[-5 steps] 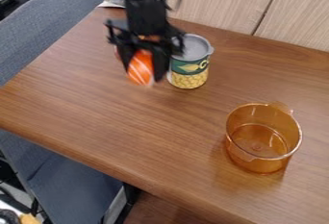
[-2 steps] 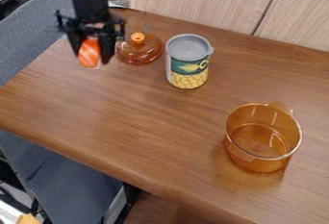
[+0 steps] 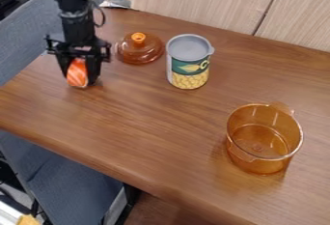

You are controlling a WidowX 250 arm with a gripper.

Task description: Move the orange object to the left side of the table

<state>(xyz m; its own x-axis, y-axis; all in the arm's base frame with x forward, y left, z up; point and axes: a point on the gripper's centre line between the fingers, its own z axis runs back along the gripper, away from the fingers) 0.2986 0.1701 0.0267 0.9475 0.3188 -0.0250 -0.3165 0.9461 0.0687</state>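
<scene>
Brown wood-grain table (image 3: 161, 122), backed by pale wood panels (image 3: 193, 2) along the far side and bordered by blue-grey fabric (image 3: 38, 31) on the left. At the far left part of the tabletop, an orange object (image 3: 77, 73) with pale stripes, like a piece of salmon sushi, is clasped between the two fingers of the black gripper (image 3: 80, 77), which is pointed downward. Whether the tabletop is touched by the object cannot be told. To the right of the gripper, a clear amber lid (image 3: 138, 55) topped with an orange knob (image 3: 138, 37) is seen. Just beside it, farther right, an upright grey-topped can (image 3: 188, 67) is placed, its label pictured with yellow corn. At the near right, a see-through amber pot (image 3: 243, 157) is set upright, well apart from the rest.
</scene>
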